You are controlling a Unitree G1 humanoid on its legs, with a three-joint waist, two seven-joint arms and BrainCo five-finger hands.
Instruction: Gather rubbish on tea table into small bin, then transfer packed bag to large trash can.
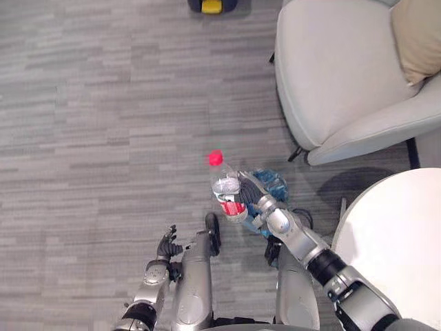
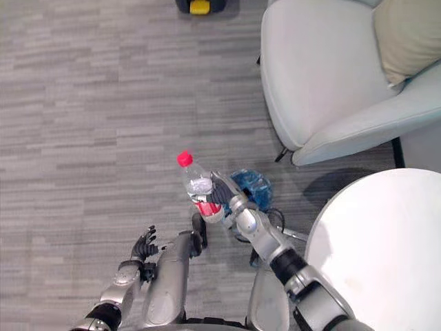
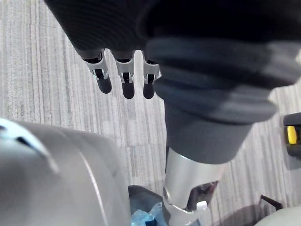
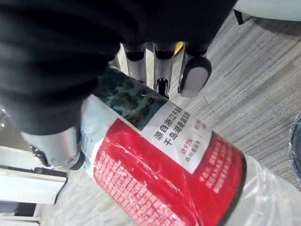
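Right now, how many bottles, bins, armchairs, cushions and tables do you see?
bottle: 1, red-capped, gripped in the right hand
small bin: 1, blue-lined, on the floor under that hand
armchair: 1
cushion: 1, on the armchair
round table: 1
Total: 5

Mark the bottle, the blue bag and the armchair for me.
bottle [image 1: 224,185]: left eye view, on the clear body below the red cap.
blue bag [image 1: 277,186]: left eye view, on the crinkled blue plastic.
armchair [image 1: 337,69]: left eye view, on the seat cushion.
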